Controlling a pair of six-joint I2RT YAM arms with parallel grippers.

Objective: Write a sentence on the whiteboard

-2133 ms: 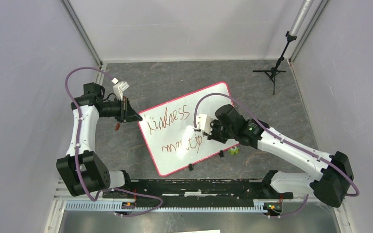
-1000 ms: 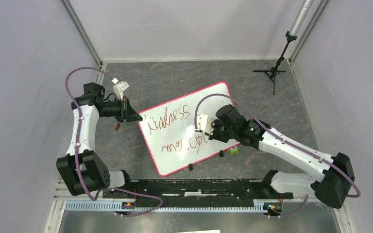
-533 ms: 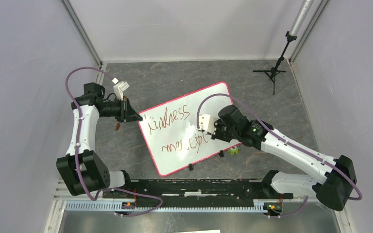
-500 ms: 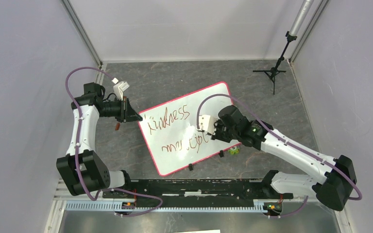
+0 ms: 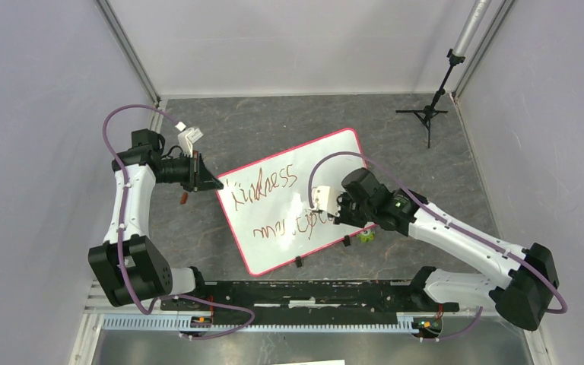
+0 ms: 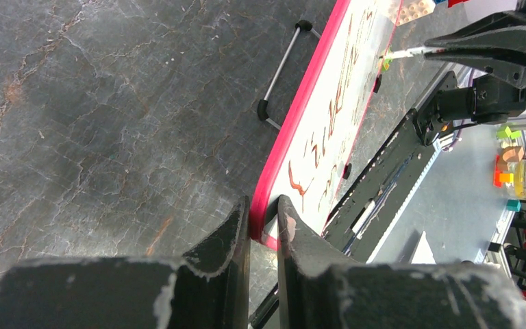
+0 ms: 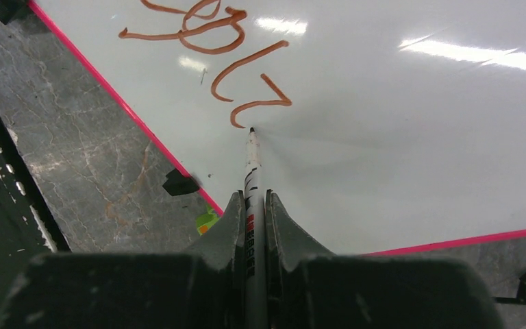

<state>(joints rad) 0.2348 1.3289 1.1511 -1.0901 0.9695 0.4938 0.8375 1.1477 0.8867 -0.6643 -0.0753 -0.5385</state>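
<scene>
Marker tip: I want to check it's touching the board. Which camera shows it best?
The right wrist view: the marker tip sits centre frame, touching the whiteboard where the sentence ends. The left wrist view shows the marker small and far off; the top view hides it beneath the right claw.

- Table [image 5: 274, 129]: dark grey, marbled, walled on three sides.
- Whiteboard [image 5: 334, 160]: lies askew at mid-table, two black clips on its near long edge.
- Tripod [image 5: 426, 114]: small and black, stands in the far right corner.
- Cap [image 5: 185, 198]: reddish-brown, left of the board.
- Green thing [image 5: 366, 236]: just beside the board's near edge.
</scene>
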